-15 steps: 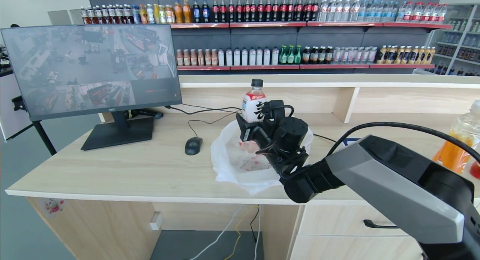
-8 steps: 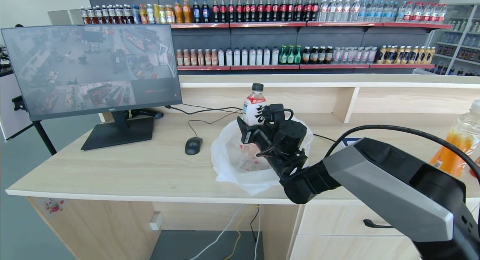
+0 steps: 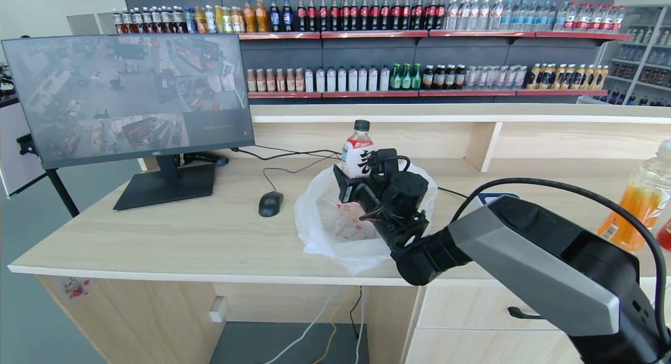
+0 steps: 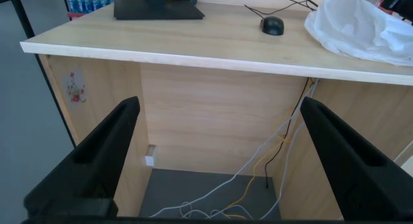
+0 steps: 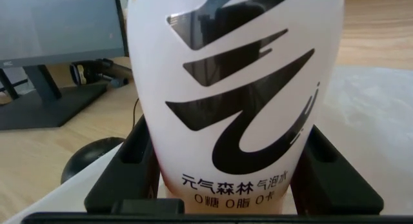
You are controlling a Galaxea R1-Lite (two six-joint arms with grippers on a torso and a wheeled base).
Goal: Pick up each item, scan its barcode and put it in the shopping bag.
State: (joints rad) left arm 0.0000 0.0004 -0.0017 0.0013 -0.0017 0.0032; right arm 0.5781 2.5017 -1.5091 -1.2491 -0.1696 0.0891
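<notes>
Lower by a little than a second ago, the right hand (image 3: 358, 176) has brought the bottle (image 3: 357, 153) down toward the shopping bag (image 3: 322, 233), while the bag, the mouse (image 3: 270, 203) and the monitor (image 3: 126, 96) lie where they did.

The right hand pinches the bottle at its lower body, one finger on each side, as the right wrist view shows with the white label and its black strokes between the two dark fingers (image 5: 129, 179). The bottle stands upright in the grip, black cap on top and a red band under the neck. It hangs over the far part of the bag's open mouth. Its base is hidden behind the hand, so I cannot tell whether it is inside the bag.

The bag is thin white plastic, crumpled, and sits on the desk (image 3: 209, 233) near the front edge, just right of the mouse. The monitor stands on the desk's left part. At the desk's right end, well apart from the bag, stands a bottle of orange drink (image 3: 637, 206).

The left hand (image 4: 219, 104) hangs below the desk top, facing the desk's wooden front, with its two fingers spread wide and nothing between them. Loose cables (image 4: 284, 146) hang down under the desk there. Behind the desk, wall shelves (image 3: 419, 34) carry rows of drink bottles.
</notes>
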